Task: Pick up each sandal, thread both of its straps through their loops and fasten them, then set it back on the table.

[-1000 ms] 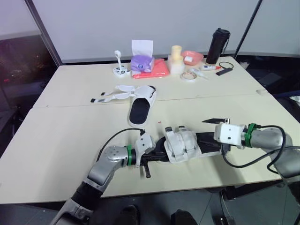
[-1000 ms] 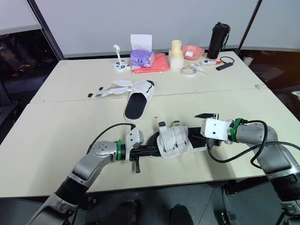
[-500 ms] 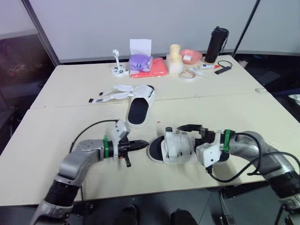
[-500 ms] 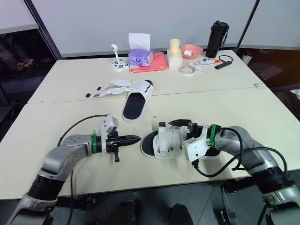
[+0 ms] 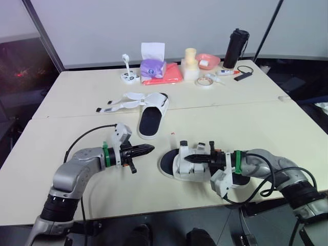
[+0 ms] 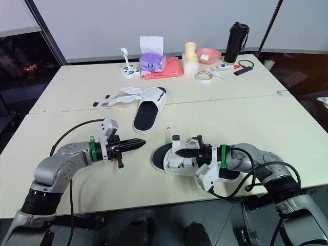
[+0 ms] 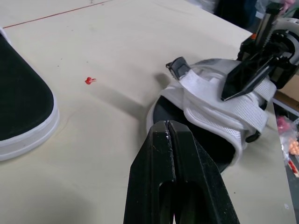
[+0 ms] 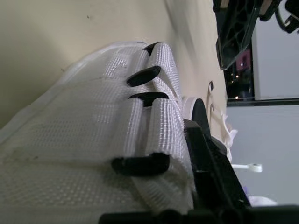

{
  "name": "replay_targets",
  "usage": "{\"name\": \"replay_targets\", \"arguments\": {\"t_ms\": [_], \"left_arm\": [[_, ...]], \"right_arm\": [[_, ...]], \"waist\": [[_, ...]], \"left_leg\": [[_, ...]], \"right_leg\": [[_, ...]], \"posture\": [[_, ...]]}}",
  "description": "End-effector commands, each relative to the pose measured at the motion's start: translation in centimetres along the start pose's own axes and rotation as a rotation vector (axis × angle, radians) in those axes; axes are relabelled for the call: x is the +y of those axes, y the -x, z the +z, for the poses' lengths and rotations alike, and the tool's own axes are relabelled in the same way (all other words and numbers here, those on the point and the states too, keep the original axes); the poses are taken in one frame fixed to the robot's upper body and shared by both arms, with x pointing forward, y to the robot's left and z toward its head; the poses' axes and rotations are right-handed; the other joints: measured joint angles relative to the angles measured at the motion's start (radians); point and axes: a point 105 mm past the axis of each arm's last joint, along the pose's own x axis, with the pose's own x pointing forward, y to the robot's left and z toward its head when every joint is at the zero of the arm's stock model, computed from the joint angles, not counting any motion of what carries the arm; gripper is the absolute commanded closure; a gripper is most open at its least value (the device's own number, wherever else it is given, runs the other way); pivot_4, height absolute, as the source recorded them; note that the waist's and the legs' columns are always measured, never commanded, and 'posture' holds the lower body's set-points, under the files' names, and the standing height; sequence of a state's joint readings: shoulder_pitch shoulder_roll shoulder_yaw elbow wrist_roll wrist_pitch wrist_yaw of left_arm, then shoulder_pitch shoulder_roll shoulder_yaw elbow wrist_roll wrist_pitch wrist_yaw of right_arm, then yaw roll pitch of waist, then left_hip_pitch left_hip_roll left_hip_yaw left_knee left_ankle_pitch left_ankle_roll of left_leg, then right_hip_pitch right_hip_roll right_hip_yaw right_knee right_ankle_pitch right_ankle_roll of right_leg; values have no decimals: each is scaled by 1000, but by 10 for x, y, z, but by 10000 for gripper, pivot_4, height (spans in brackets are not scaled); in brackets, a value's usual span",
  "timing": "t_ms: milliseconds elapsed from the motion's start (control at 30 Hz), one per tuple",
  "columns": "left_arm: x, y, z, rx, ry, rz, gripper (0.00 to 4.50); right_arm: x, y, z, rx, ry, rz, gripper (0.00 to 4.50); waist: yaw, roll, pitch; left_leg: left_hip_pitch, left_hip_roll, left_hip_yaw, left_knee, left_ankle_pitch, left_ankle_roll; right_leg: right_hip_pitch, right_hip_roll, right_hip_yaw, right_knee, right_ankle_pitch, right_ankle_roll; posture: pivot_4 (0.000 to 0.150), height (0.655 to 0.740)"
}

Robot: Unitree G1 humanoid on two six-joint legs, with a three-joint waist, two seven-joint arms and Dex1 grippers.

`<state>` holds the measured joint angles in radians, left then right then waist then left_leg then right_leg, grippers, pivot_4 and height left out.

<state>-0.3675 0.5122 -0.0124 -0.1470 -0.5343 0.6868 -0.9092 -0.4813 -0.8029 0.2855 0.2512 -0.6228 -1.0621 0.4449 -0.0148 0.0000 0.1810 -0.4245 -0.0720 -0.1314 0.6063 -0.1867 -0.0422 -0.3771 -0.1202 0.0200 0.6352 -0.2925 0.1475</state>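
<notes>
White webbing straps (image 8: 88, 140) and their black loops (image 8: 144, 75) show in close weave in the right wrist view, tight against the right gripper (image 6: 179, 152). The head views place that gripper lying across the top of the near sandal (image 5: 185, 170), which sits sole down on the front half of the table (image 5: 266, 123). Whether it is clamped on a strap or merely resting there cannot be told.

The left wrist view shows the left gripper (image 7: 169, 123) with its jaws pressed flat together, holding nothing, aimed at the sandal's end, near it but apart.

Farther back lies the second sandal (image 5: 151, 121), its straps undone and splayed to the robot's left. A red speck (image 7: 90, 80) lies between the two sandals. Along the far edge stand a black bottle (image 5: 237, 48), a purple tissue box (image 5: 154, 67), a pink bowl (image 5: 209, 62) and a tape roll (image 5: 206, 83).

The pale cream tabletop has a seam across it, and pale wall panels rise behind it.
</notes>
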Motion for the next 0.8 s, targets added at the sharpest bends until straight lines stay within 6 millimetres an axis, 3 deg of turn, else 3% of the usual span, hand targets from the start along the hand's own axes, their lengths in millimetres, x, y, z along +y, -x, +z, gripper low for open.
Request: {"name": "replay_targets", "arguments": {"t_ms": [33, 133, 233, 367, 467, 600, 800], "left_arm": [[2, 1, 12, -32, -47, 6, 45000], [0, 0, 11, -36, -48, 5, 45000], [-2, -3, 10, -45, -44, 6, 45000], [-5, -6, 7, -50, -43, 9, 45000], [-4, -7, 7, -58, -43, 25, 45000], [-5, -9, 6, -64, -43, 27, 45000], [-10, -11, 4, -69, -44, 30, 45000]], "right_arm": [[-28, 8, -19, 103, 56, -106, 44632], [-56, 20, -59, 328, -29, -241, 44632], [-68, 36, -100, 565, -78, -283, 44632], [-75, 53, -149, 841, -157, -312, 44632], [-68, 62, -180, 1027, -250, -312, 44632], [-57, 55, -203, 1152, -360, -309, 44632], [-34, 47, -212, 1261, -477, -256, 44632]], "waist": [[0, 0, 0], [-1, 0, 0], [-1, 0, 0], [0, 0, 0], [-2, 0, 0], [-7, -1, 0], [-28, -1, 0]], "left_leg": [[0, 0, 0, 0, 0, 0], [0, 0, 0, 0, 1, -1], [0, 0, 0, 1, 1, -1], [-1, 0, 1, 0, 2, -2], [-2, 0, 2, -1, 3, -4], [-3, 0, 6, -4, 4, -5], [-2, 1, 8, -11, 8, -11]], "right_leg": [[0, 0, 0, 0, 0, 0], [0, 0, 1, 1, 0, 0], [-2, 0, 2, 4, 0, -1], [-6, 0, 3, 9, 0, -1], [-9, 0, 4, 11, 0, -2], [-12, 0, 5, 12, -1, -2], [-16, 0, 6, 12, -1, -3]], "posture": [[1500, 7400], [1500, 7400], [1500, 7400], [1500, 7400], [1500, 7400], [1500, 7400], [1500, 7400]]}}
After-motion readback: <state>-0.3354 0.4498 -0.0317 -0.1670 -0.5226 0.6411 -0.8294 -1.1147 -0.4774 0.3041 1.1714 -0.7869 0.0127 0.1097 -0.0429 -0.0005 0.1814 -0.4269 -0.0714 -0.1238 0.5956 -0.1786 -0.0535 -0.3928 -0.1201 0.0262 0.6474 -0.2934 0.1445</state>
